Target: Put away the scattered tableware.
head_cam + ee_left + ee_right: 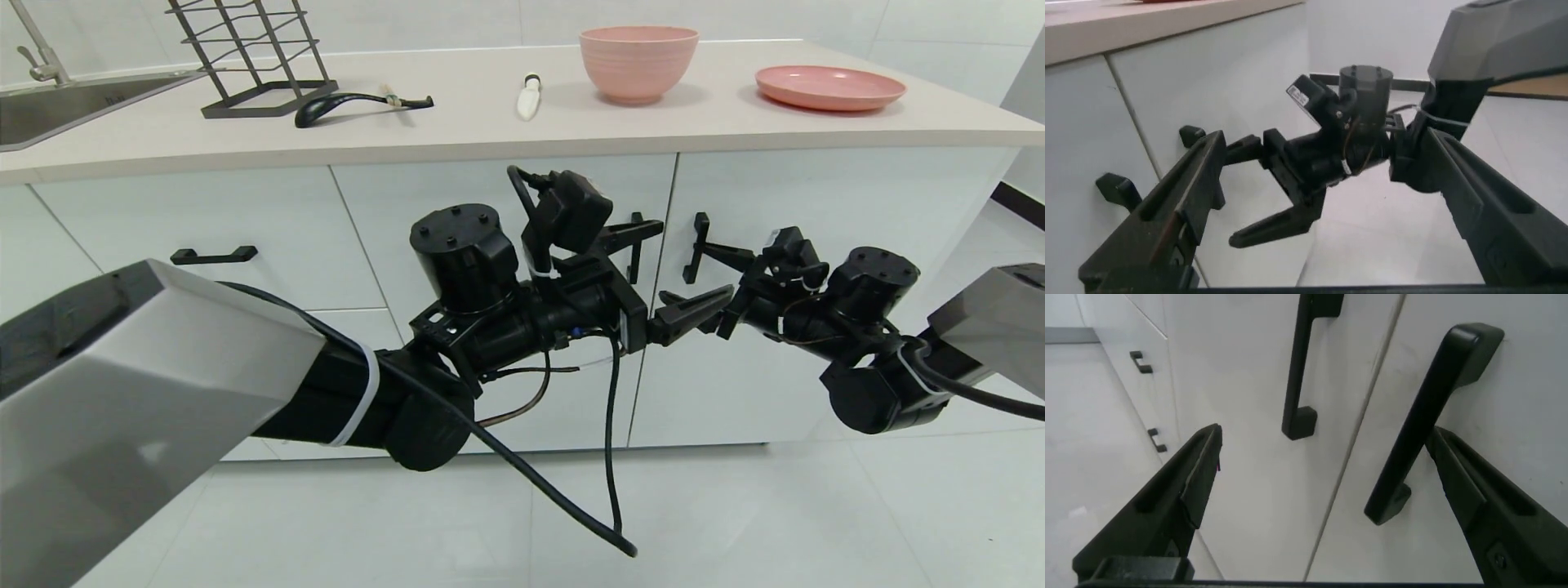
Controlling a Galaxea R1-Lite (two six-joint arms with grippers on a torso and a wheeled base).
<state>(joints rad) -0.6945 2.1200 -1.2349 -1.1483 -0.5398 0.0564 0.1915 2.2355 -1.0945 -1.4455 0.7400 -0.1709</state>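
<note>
On the white counter point(490, 131) stand a pink bowl point(638, 62) and a pink plate point(829, 86). Left of the bowl lie a small white-handled utensil point(529, 96) and a black ladle point(355, 104). Both arms hang below counter height, in front of the cabinet doors. My left gripper point(649, 282) is open, holds nothing and points toward the right arm. My right gripper point(682, 286) is open too, facing the doors close to their two vertical black handles point(1302, 367) point(1429, 416). In the left wrist view its own fingers point(1176, 204) frame the right gripper point(1261, 192).
A black wire rack point(253, 61) stands at the counter's back left, beside a steel sink point(57, 102) with a tap. White cabinet doors and a drawer with a black handle point(214, 256) run under the counter. Pale floor tiles lie below.
</note>
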